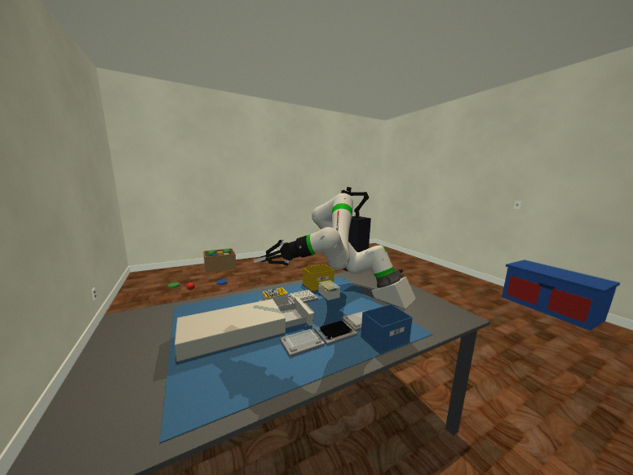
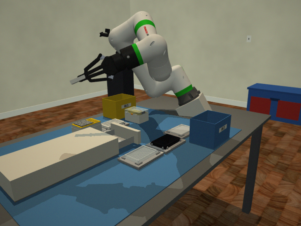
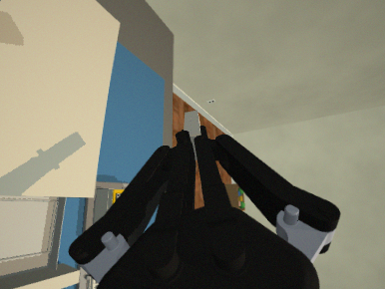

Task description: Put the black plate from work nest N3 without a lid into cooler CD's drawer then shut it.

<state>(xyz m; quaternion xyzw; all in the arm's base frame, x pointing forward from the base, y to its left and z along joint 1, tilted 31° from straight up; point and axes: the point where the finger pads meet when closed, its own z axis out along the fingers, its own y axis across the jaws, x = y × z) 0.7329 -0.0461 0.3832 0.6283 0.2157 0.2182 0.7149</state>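
Top: arm is folded up with the gripper (image 1: 261, 259) in the air over the far edge of the worktop (image 1: 127, 352), well apart from everything on it. Fingers are pressed together on nothing. Black plate (image 1: 335, 330) sits in its nest, between the clear plate (image 1: 303, 339) and the blue bin (image 1: 387, 326). Cooler drawer (image 1: 298, 306) looks pulled out.

Exterior: same read. Drawer front (image 2: 126, 131) stands off the cooler housing (image 2: 56, 150), so I'd say opening is done and the pick is not started. Plate lies flat, right way up, no lid, long axis roughly parallel to the housing's length.

Wrist: fingers closed tip to tip, pointing off past the worktop edge; plate not in view.

Next: open wide, swing back over the plate, descend square to it; plate likely needs a quarter turn to lie across the drawer.
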